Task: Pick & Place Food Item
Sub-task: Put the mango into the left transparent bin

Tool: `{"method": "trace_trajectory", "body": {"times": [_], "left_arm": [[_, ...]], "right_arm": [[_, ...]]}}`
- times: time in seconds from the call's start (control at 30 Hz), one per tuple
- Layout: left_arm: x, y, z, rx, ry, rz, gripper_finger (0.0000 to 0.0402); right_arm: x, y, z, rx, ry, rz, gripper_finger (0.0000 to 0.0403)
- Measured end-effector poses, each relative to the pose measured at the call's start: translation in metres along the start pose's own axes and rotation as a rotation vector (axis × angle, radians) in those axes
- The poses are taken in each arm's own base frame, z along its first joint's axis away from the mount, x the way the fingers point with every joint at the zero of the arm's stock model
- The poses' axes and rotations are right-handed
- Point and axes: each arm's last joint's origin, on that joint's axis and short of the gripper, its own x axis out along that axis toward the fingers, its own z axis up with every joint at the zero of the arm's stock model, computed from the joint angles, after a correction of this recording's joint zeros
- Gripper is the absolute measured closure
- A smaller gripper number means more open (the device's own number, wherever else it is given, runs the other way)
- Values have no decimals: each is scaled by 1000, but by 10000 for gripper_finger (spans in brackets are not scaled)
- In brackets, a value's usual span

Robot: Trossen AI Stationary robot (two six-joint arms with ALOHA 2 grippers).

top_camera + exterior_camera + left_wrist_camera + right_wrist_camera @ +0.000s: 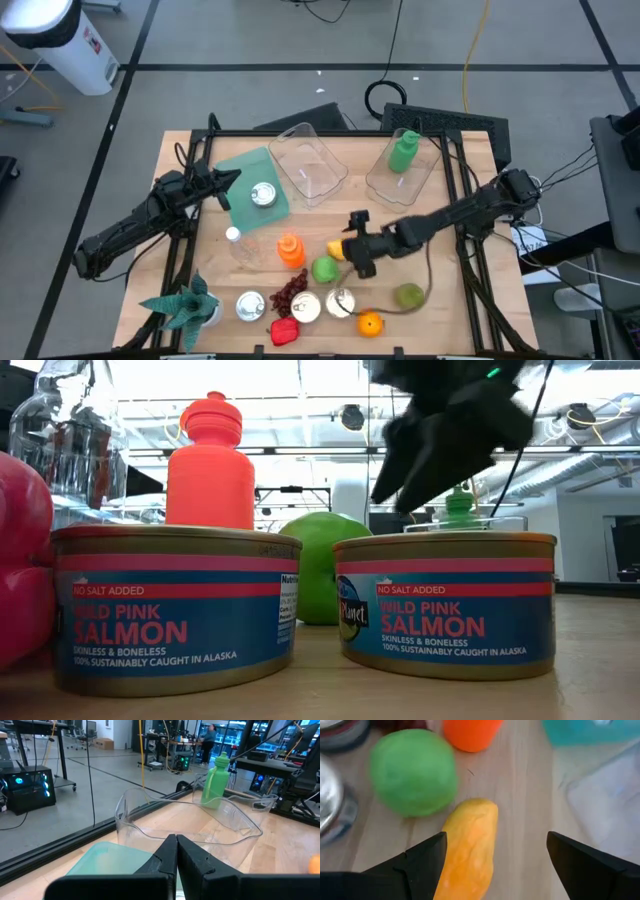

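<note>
I am positioning the right gripper [492,857], fingers apart, over the yellow fruit [468,849]; nothing is grasped yet. Left gripper [175,851], fingers together, is waiting over the left edge of the green board.

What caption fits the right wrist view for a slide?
Open right gripper above a yellow-orange fruit beside a green apple.

Readable text appears only in the low view. The can at lower left [175,610] reads "NO SALT ADDED", "WILD PINK SALMON", "SKINLESS & BONELESS", "100% SUSTAINABLY CAUGHT IN ALASKA". The can at lower right [447,603] carries the same wording. Its brand logo is partly hidden; the letters "anet" show.
</note>
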Motion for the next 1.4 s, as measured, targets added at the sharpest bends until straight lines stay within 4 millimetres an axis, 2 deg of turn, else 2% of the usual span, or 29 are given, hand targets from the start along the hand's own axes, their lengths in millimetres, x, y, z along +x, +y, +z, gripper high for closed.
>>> {"method": "trace_trajectory", "body": {"times": [0.13, 0.3, 0.53, 0.63, 0.77, 0.83, 0.97, 1.07, 1.17, 1.3, 1.4], "left_arm": [[0, 0, 0, 0, 0, 0, 387], [0, 0, 0, 1, 0, 0, 387], [0, 0, 0, 5, 0, 0, 387], [0, 0, 0, 6, 0, 1, 387], [0, 0, 0, 5, 0, 1, 387], [0, 0, 0, 5, 0, 0, 387], [0, 0, 0, 4, 0, 0, 387], [0, 0, 0, 4, 0, 0, 387], [0, 0, 0, 5, 0, 0, 387], [0, 0, 0, 8, 0, 1, 387], [0, 0, 0, 8, -4, 0, 387]], "right_arm": [[22, -6, -4, 108, 50, 94, 74], [46, 5, -17, 103, 159, 163, 74], [57, 8, -23, 97, 199, 161, 76], [56, 8, -22, 88, 191, 151, 94], [54, 6, -21, 84, 183, 114, 152], [50, 4, -19, 91, 169, 112, 183], [34, -6, -13, 112, 132, 106, 185], [12, -21, -5, 135, 60, 94, 185], [-14, -44, 3, 151, -29, 44, 177], [-45, -87, 15, 170, -233, -76, 160], [-55, -119, 23, 169, -378, -172, 168]]}}
